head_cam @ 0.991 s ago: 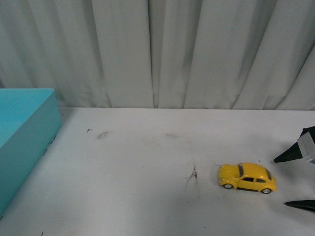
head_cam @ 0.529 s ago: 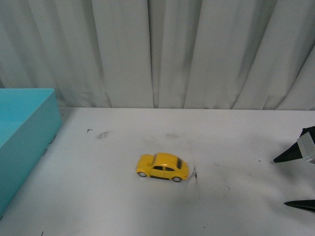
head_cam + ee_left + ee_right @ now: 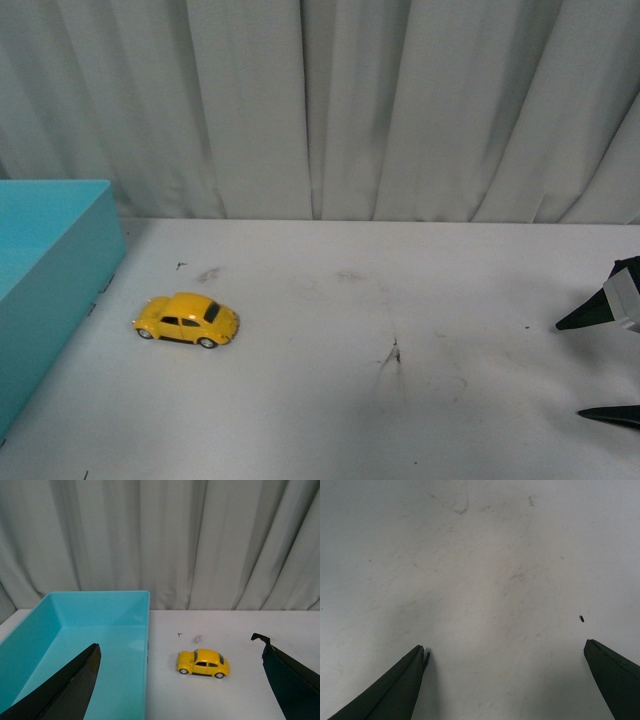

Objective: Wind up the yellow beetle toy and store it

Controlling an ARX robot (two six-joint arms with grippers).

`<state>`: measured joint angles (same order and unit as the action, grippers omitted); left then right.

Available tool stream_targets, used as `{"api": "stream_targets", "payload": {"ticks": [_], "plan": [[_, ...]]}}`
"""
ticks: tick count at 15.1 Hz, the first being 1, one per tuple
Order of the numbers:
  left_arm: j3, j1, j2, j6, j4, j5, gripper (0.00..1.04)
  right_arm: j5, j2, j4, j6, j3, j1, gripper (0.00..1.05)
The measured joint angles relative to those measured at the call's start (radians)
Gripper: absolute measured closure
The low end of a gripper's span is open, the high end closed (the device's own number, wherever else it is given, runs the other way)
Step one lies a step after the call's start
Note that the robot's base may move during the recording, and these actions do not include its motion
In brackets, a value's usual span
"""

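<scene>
- The right gripper (image 3: 568, 370) has two matte black fingers (image 3: 590, 316), each a long wedge narrowing to a sharp point.
- Behind the upper finger sits a pale grey block (image 3: 624, 296) with a black part above it.
- In the right wrist view these fingers are plain, smooth, dark blades, and one tip carries a small notch.
- The left gripper (image 3: 174, 641) has the same black tapered blades, broad at the base. One ends in a little hooked lip, and no screws, cables or markings show.
</scene>
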<state>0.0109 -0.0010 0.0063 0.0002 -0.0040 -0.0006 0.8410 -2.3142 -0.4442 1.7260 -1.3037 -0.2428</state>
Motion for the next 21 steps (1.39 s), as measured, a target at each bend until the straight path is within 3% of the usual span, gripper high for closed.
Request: {"api": "stream_targets", "payload": {"ticks": [3,7,9,10,12,13,14,15,17,19,21], "plan": [[0.0,0.0,0.0,0.0,0.0,0.0,0.07,0.016,0.0,0.034,-0.002,0.0,0.001,0.07],[0.0,0.0,0.0,0.0,0.0,0.0,0.07,0.207,0.114,0.342,-0.219,0.105,0.044,0.07],[0.0,0.0,0.0,0.0,0.0,0.0,0.07,0.297,0.199,0.677,-0.483,0.194,0.068,0.07],[0.0,0.0,0.0,0.0,0.0,0.0,0.07,0.312,0.212,0.919,-0.648,0.259,0.075,0.07],[0.0,0.0,0.0,0.0,0.0,0.0,0.07,0.256,0.214,1.465,-1.19,0.378,0.089,0.07],[0.0,0.0,0.0,0.0,0.0,0.0,0.07,0.246,0.24,1.619,-1.4,0.399,0.095,0.07],[0.0,0.0,0.0,0.0,0.0,-0.001,0.07,0.104,0.325,1.61,-1.557,0.438,0.125,0.11],[0.0,0.0,0.0,0.0,0.0,0.001,0.07,-0.226,0.449,1.582,-1.631,0.547,0.18,0.24],[0.0,0.0,0.0,0.0,0.001,-0.001,0.07,-0.623,0.586,1.611,-1.683,0.716,0.215,0.45],[0.0,0.0,0.0,0.0,0.0,0.0,0.07,-0.832,0.676,1.617,-1.704,0.856,0.22,0.69],[0.0,0.0,0.0,0.0,0.0,0.0,0.07,-0.837,0.784,1.619,-1.708,0.959,0.243,0.92]]}}
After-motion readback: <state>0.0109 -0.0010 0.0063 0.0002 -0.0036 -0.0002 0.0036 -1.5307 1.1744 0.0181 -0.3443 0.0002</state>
